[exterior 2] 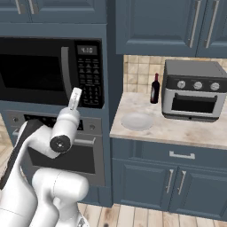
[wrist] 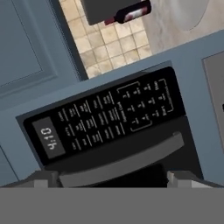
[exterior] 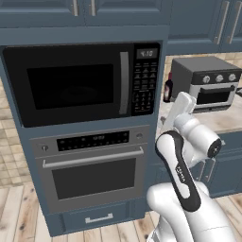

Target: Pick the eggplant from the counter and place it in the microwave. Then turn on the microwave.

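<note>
I have the microwave (exterior: 80,82) straight ahead of the base, built into a tall blue-grey cabinet column above the steel wall oven (exterior: 92,165). Its glass door is shut, the vertical grey handle (exterior: 124,82) sits just left of the keypad (exterior: 144,85), and the display (exterior: 147,53) reads 4:10. From the right base view the same microwave (exterior 2: 44,71) fills the upper left, with the arm's wrist rising in front of its keypad (exterior 2: 90,82).

The gripper (wrist: 109,177) is pointed at the microwave front. In the hand view I see its 2 fingertips (wrist: 43,179) standing wide apart at the bottom edge, with nothing between them, so the jaws are open and empty. That view is rolled, so the keypad (wrist: 113,116) runs diagonally across it, the display (wrist: 49,139) at lower left and the door handle (wrist: 122,162) just beneath the keypad.

To the right of the column, the counter (exterior 2: 177,128) carries a grey toaster oven (exterior 2: 193,91) with 3 knobs, a dark red bottle (exterior 2: 154,88) against the tiled wall just left of it, and a pale round plate (exterior 2: 137,120) near the front edge. In the left base view the toaster oven (exterior: 208,82) and bottle (exterior: 168,88) sit behind the arm's forearm.

I cannot make out the eggplant on the counter; the dark microwave glass hides whatever is inside.
</note>
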You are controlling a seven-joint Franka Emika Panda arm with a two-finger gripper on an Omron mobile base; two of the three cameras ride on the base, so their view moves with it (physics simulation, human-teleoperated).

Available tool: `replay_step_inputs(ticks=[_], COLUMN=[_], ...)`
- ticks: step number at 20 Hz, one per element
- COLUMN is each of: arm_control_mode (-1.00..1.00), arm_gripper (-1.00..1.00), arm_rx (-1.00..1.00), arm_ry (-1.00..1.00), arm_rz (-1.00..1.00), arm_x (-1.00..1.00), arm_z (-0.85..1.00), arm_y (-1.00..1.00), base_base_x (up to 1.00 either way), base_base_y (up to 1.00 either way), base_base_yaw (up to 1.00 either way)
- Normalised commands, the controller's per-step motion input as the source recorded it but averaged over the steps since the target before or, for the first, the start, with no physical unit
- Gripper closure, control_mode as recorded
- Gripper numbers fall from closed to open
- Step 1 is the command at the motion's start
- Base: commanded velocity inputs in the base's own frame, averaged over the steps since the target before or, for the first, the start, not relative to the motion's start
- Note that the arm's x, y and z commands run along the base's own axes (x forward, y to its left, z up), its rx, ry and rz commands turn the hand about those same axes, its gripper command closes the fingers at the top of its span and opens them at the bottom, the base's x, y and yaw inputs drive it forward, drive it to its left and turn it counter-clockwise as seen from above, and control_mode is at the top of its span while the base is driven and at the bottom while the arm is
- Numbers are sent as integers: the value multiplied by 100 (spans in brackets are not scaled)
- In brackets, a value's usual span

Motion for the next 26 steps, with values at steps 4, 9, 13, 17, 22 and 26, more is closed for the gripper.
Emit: replay_step_inputs(ticks=[4,9,13,17,22,26], arm_control_mode=[-100,-100,-100,-100,-100,-100], arm_gripper=[-100,100,100,100,100,100], arm_rx=[5,4,4,5,5,4], arm_ry=[-4,-2,0,0,0,0], arm_rz=[0,0,0,0,0,0], arm_x=[0,0,0,0,0,4], arm_z=[0,-2,-6,-9,-15,-25], arm_y=[0,1,2,0,3,10], base_base_x=[0,0,0,0,0,0], base_base_y=[0,0,0,0,0,0], base_base_yaw=[0,0,0,0,0,0])
